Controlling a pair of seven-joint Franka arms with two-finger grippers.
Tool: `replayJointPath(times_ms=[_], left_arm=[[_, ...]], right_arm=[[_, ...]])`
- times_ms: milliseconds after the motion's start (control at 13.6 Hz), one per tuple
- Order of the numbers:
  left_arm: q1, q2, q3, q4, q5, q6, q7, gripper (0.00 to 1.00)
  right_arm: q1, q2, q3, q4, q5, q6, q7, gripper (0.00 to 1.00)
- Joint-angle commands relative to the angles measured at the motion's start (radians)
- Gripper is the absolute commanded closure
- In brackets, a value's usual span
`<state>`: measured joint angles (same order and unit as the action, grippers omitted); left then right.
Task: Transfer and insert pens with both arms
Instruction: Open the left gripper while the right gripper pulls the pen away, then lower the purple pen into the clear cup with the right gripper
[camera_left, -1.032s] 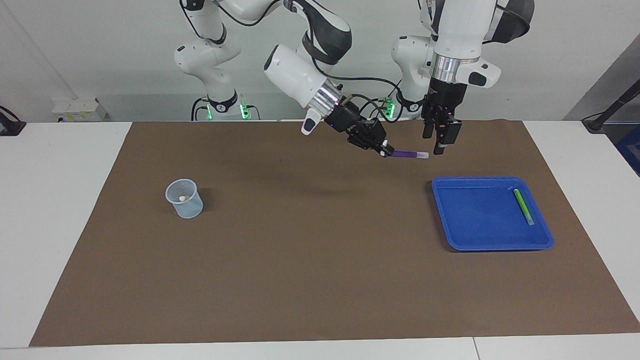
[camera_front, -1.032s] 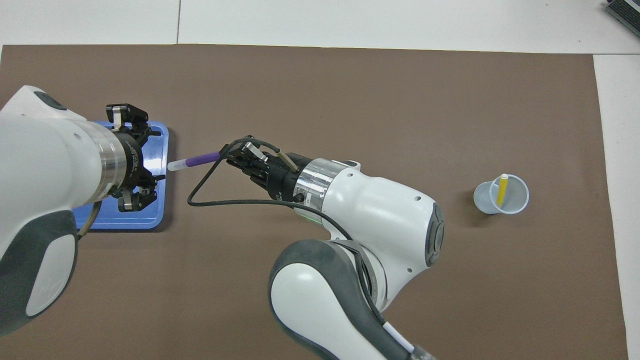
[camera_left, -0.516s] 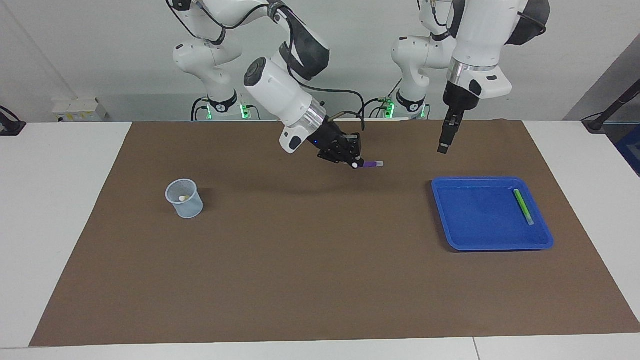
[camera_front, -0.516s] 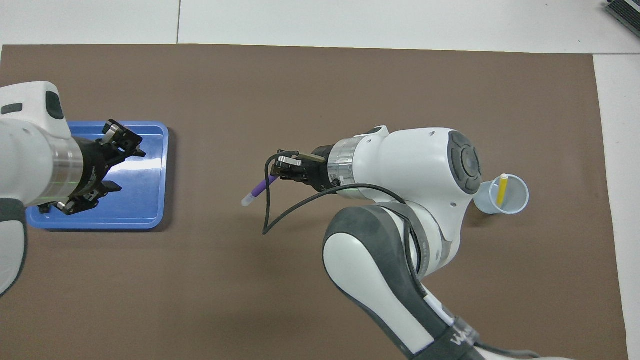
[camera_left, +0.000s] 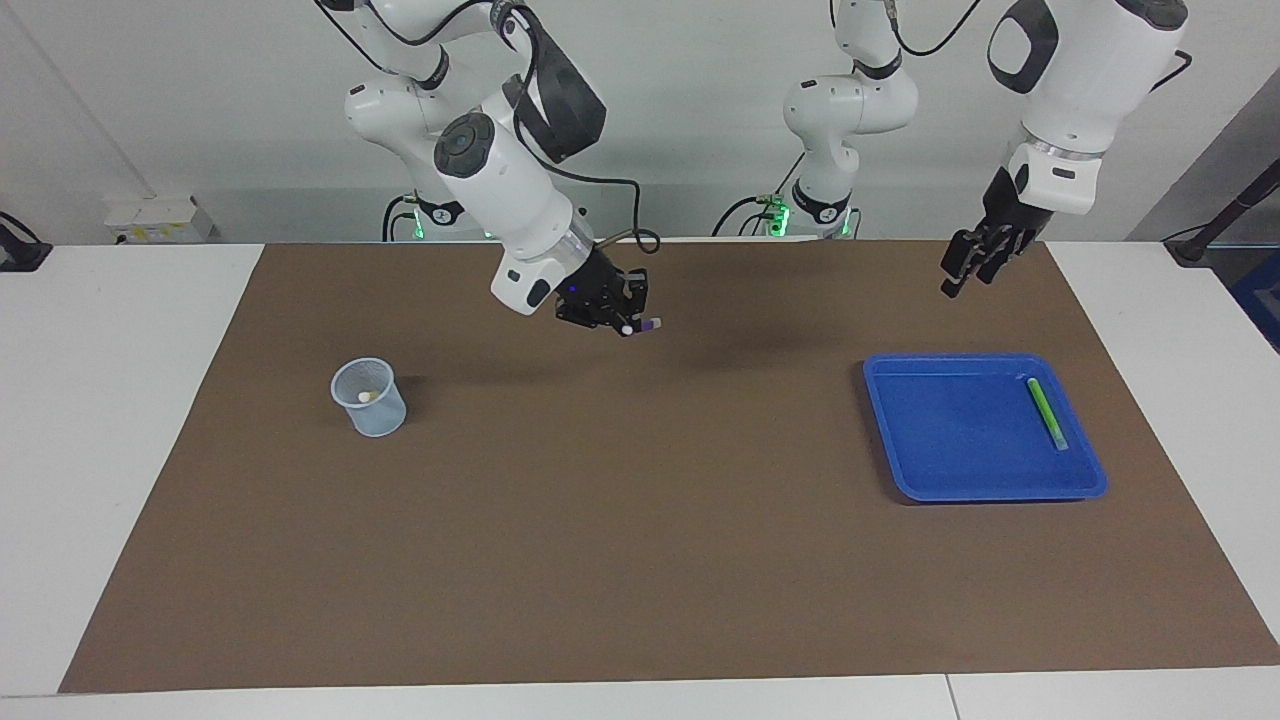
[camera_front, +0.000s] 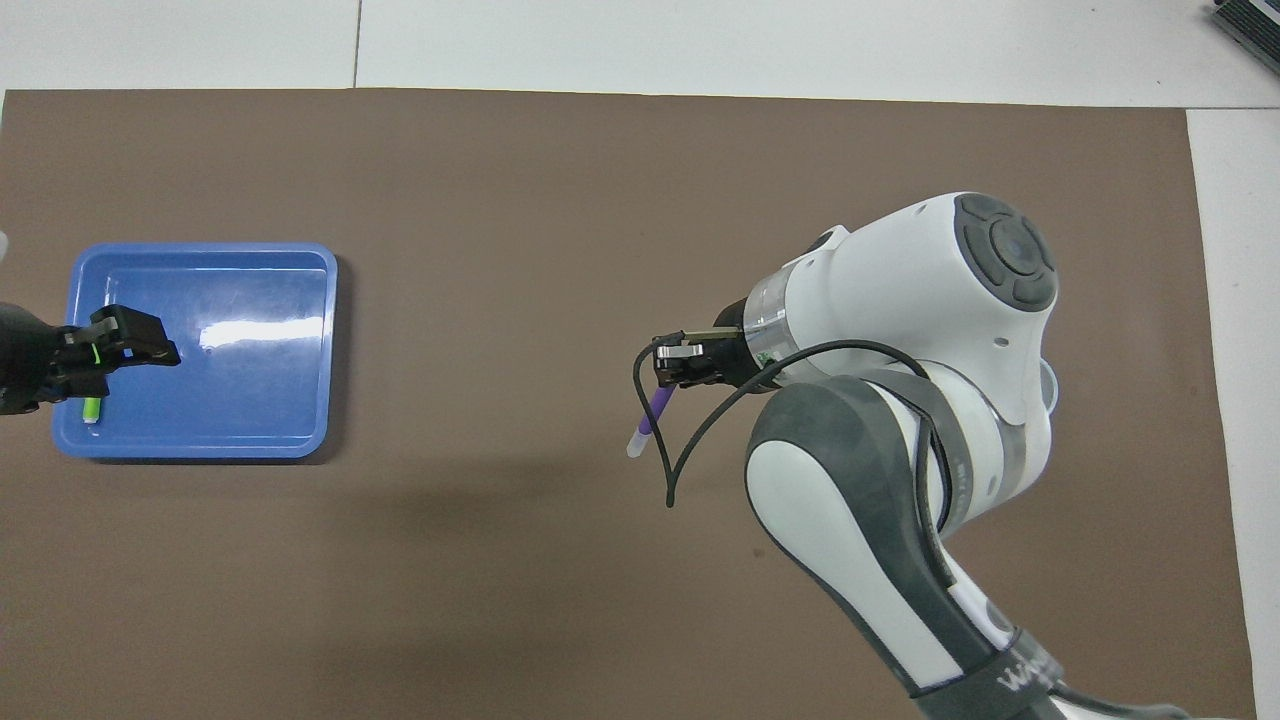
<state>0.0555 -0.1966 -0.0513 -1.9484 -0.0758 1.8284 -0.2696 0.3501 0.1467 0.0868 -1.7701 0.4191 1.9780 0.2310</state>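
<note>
Bare brown mat (camera_left: 640, 560) under right tool (camera_left: 628, 322) gripping purple pen (camera_front: 655, 412).

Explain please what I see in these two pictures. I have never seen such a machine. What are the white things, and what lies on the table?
The white things are two robot arms, each ending in a black claw. One picture looks at them from across the table; the other looks down from above their own end.

On the brown mat lie a blue tray holding a green pen, and a clear cup toward the right arm's end, with a pale pen tip showing inside.

The right claw is shut on a purple pen, held in the air over the mat. The left claw holds nothing and hangs in the air near the tray.
</note>
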Motion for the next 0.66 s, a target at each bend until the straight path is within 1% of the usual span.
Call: replayJointPath(times_ms=[0,74,148,442,590], left_arm=[[0.059,-0.011,-0.007,-0.046,-0.018,0.008,0.165,0.34],[0.081,0.002,-0.007,-0.046,-0.018,0.011,0.211,0.34],[0.098,0.017,-0.007,-0.046,-0.018,0.024,0.258,0.34],[0.156,0.095,-0.007,-0.046,-0.018,0.087,0.38,0.34],[0.181,0.137,-0.007,-0.044,-0.018,0.129,0.438,0.34]], right_arm=[[-0.063,-0.036,0.011,-0.012,-0.087,-0.102,-0.099,1.0],[-0.081,-0.042,0.01,-0.012,-0.126,-0.141,-0.145,1.0],[-0.1,-0.058,0.011,-0.012,-0.19,-0.183,-0.198,1.0],[-0.174,-0.119,0.013,-0.025,-0.397,-0.355,-0.447,1.0],[-0.203,-0.128,0.013,-0.034,-0.526,-0.387,-0.595,1.0]])
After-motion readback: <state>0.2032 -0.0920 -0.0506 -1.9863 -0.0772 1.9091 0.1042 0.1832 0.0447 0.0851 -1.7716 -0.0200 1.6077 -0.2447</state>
